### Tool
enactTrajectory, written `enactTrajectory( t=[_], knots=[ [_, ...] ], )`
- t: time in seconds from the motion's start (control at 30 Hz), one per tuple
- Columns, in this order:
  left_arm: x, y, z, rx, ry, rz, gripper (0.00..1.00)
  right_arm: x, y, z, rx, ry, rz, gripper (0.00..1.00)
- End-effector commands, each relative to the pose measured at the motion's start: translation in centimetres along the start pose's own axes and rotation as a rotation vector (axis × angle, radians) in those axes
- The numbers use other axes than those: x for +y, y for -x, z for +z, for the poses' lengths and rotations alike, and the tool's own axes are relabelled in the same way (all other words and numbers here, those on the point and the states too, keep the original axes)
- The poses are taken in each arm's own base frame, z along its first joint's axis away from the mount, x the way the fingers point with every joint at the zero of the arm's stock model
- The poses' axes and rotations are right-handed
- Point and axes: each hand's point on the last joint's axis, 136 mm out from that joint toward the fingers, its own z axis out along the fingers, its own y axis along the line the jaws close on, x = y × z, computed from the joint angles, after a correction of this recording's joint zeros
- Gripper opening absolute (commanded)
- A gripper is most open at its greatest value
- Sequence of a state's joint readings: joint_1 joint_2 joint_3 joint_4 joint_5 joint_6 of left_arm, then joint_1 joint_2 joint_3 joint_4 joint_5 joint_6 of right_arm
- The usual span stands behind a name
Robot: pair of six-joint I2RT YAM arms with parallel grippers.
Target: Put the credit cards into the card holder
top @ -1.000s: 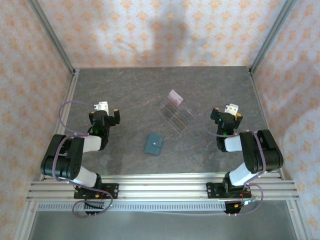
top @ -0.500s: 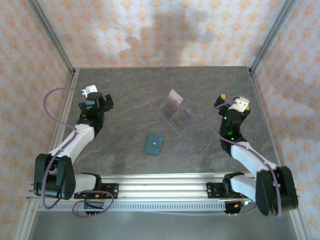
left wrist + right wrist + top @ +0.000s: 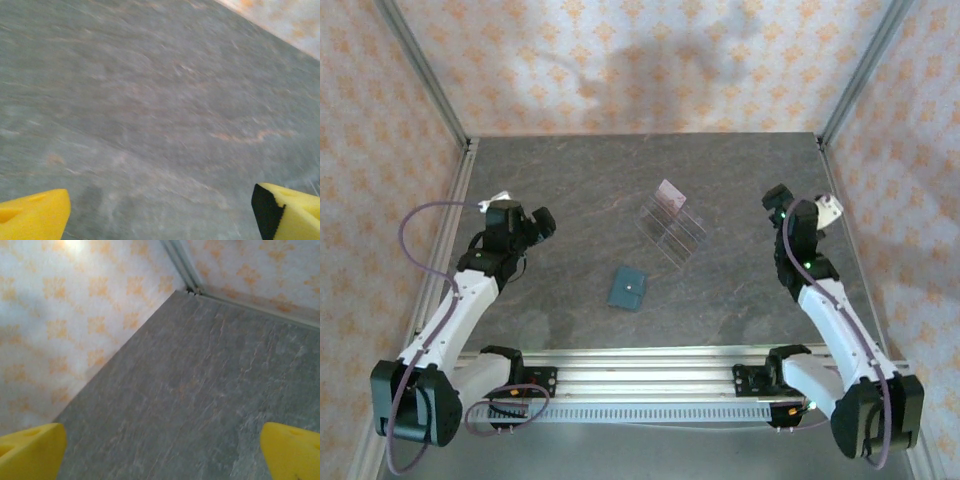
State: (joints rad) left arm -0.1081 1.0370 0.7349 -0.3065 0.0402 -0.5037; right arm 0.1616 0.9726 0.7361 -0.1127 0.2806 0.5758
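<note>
Seen from above, the dark grey stone-patterned worktop carries a small, dark teal, squarish soft card holder. It lies flat near the middle, towards the near edge, with its pale snap dot facing up. Beyond it to the right, and apart from it, sits a clear slotted plastic rack. A thin pale pink-lilac plastic card stands at the rack's far end. The left fingers hang over the left side of the worktop, well apart from the card holder. The right fingers hang over the right side, well apart from the rack.

In the left wrist view, the yellow-padded left fingers stand wide apart at the bottom corners. Nothing lies between them, and only bare, blurred worktop is below.

In the right wrist view, the yellow right fingers are likewise spread wide and empty. They sit above a corner of the worktop, where the orange-patterned wall meets a metal frame post.
</note>
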Motion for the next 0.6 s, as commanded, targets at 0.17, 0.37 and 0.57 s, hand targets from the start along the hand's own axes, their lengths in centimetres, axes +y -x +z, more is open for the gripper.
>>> enactTrajectory(
  t=[0.17,0.37,0.57],
  knots=[
    [-6.1,-8.3,0.2,0.258,-0.283,0.092,0.79,3.6,-7.9,-4.6,0.240,-0.004,-0.382,0.99],
    [-8.5,-12.9,0.4,0.369,-0.451,0.117,0.64,9.1,-18.5,-8.4,0.486,0.208,-0.569,0.83],
    [-10.4,-17.2,0.8,0.498,-0.499,0.186,0.55,11.6,-28.0,-11.6,0.716,0.323,-0.672,0.46]
  ],
)
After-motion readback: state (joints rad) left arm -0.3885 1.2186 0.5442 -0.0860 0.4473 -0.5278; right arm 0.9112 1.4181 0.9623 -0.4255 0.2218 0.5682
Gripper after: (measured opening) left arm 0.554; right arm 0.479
